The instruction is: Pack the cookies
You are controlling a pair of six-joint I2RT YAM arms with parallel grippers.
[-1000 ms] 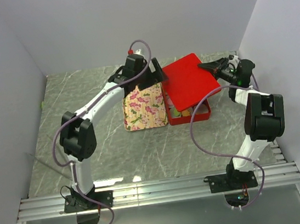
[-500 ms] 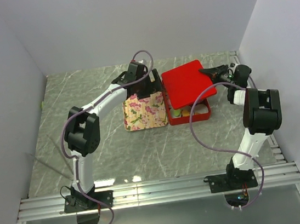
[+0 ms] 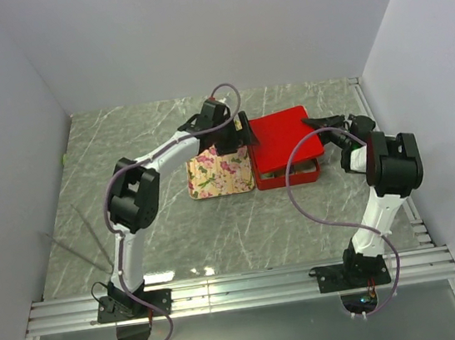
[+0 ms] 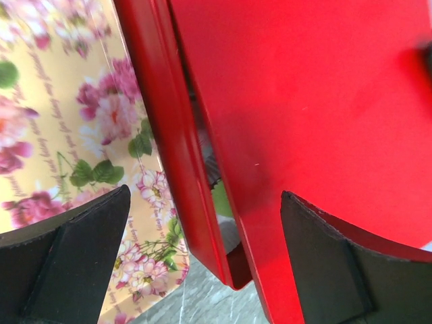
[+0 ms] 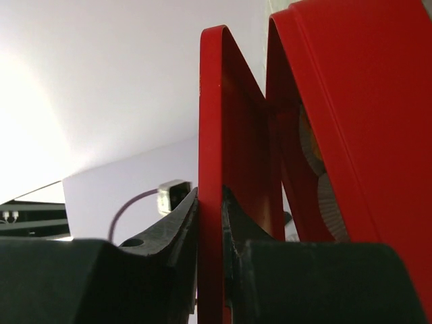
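The red lid (image 3: 286,137) lies tilted over the red box (image 3: 289,181) and hides most of the cookies. My right gripper (image 3: 315,122) is shut on the lid's right rim (image 5: 210,135), one finger on each side. In the right wrist view an orange cookie (image 5: 305,131) in a pleated paper cup (image 5: 331,202) shows in the gap under the lid. My left gripper (image 3: 245,130) is open at the lid's left edge. Its fingers (image 4: 74,263) straddle the box wall (image 4: 169,135) and the lid (image 4: 304,101). A green cookie (image 4: 221,199) shows between them.
The cream floral tray (image 3: 219,171) lies flat just left of the box, touching or nearly touching it, and shows under my left finger in the left wrist view (image 4: 61,121). White walls close the grey marble table on three sides; the right wall is near my right arm.
The lid has come down from a raised tilt to lie low over the box. My right gripper lowered with it. My left gripper moved down to the lid's left edge.
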